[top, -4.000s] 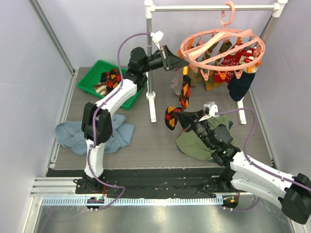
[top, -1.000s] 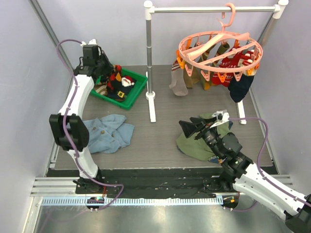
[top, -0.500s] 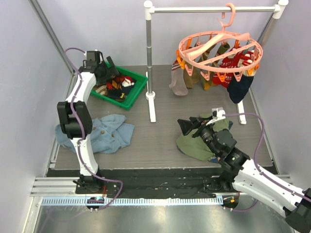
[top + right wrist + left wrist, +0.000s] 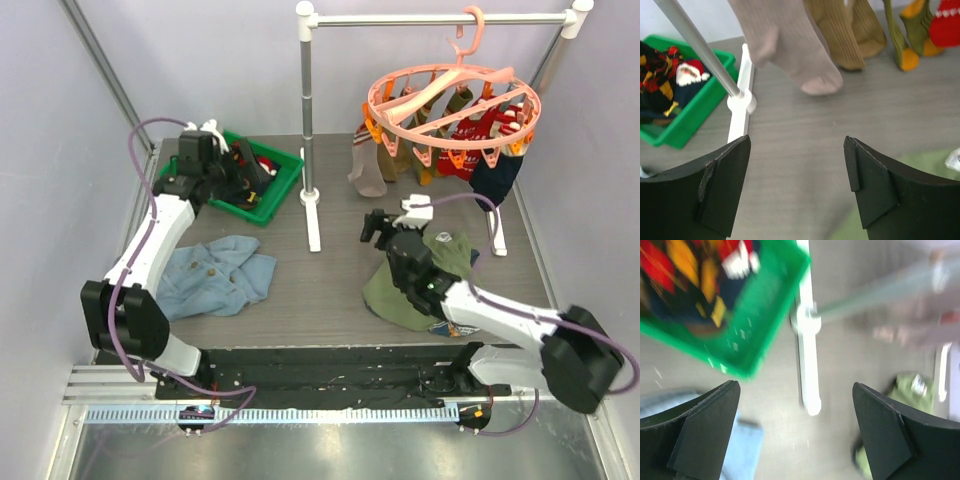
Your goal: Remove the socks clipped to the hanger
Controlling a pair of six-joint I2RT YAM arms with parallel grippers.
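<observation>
- Table: grey slatted top, bears everything below.
- Rail stand: grey-and-white, upright at the back, carries the hanger on its crossbar.
- Olive garment: heaped on the right, partly under the right arm.
- Denim garment: crumpled on the left, near the tray.
- Hanger: round salmon-pink ring, hooked on the right half of the rail, tilted. Looks light and free to swing, so likely to tip under any pull.
- Green tray: back left, holds patterned loose socks already off the ring.
- Socks: several clipped round the ring by pegs, dangling above the table. Soft, light and limp; probably stretch before slipping free. Best taken high on the leg, just below the peg, and drawn straight down.
- Beige sock: nearest the right gripper, toe hanging just ahead of it.
- Right gripper: jaws wide apart, nothing between.
- Left gripper: near the tray's edge, jaws spread, empty.
</observation>
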